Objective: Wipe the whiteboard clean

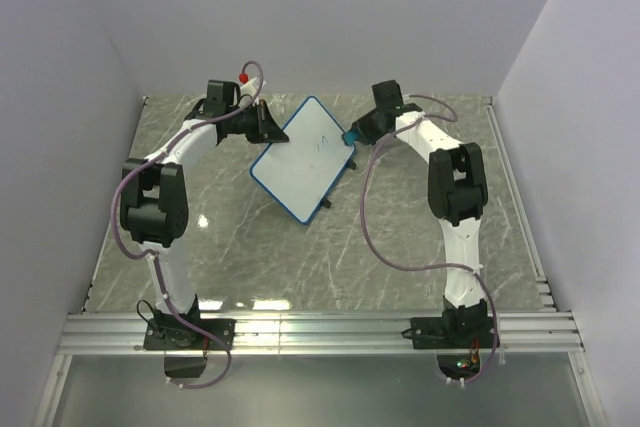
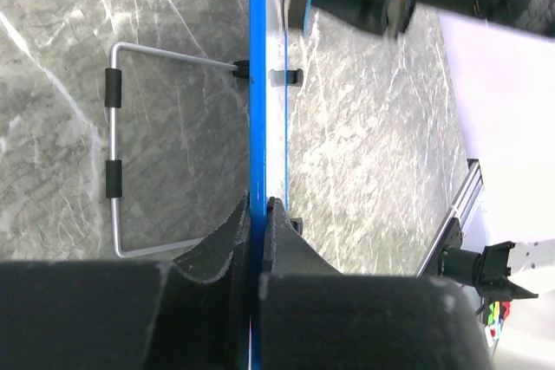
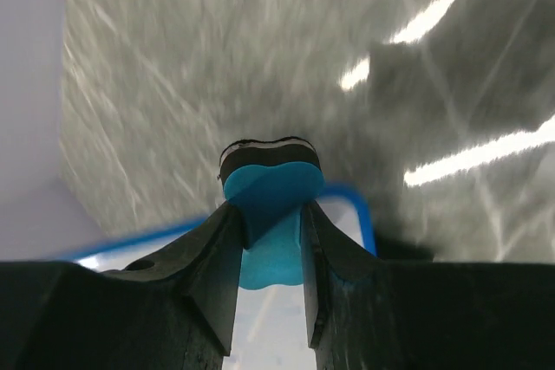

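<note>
The blue eraser [image 3: 269, 190], pinched between the fingers of the right gripper [image 3: 270, 216], sits at the right corner of the whiteboard [image 1: 303, 159], whose blue-framed left edge the left gripper [image 2: 257, 216] clamps, tilted, above the far middle of the marble table [image 1: 400, 237].

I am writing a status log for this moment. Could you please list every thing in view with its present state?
whiteboard: gripped at its edge, faint dark marks on its face.
left end effector: shut on the whiteboard's blue frame.
right end effector: shut on the eraser.
eraser: held, at the whiteboard's corner.
wire stand: folded out from the whiteboard.
</note>
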`<state>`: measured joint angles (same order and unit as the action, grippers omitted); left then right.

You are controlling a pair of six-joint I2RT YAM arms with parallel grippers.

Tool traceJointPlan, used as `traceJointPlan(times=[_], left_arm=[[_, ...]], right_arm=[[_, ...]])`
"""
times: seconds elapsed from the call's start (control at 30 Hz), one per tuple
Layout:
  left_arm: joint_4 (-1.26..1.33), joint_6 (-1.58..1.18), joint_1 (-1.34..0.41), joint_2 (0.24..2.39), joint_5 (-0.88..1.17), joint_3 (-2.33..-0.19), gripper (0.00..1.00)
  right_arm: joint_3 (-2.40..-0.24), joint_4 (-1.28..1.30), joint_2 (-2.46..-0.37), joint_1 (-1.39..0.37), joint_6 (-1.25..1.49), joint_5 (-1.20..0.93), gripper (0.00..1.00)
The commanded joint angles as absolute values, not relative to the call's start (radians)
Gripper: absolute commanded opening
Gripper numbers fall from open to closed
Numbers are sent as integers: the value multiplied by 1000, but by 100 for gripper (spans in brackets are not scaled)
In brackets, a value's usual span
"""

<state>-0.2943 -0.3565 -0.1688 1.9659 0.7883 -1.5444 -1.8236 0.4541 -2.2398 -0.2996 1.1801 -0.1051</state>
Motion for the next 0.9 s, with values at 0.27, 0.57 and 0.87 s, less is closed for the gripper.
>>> traceJointPlan(times=[0.27, 0.57, 0.87], left_arm=[[-428, -287, -212, 1983, 749, -1519, 0], [-429, -284, -212, 1999, 741, -1532, 0], [-425, -287, -212, 1999, 742, -1529, 0]], right_arm=[[-1902, 411, -2227, -460, 1247, -129, 0], [-1643, 307, -2086, -610, 1335, -173, 0], [-1506, 282, -2051, -566, 1316, -158, 0]])
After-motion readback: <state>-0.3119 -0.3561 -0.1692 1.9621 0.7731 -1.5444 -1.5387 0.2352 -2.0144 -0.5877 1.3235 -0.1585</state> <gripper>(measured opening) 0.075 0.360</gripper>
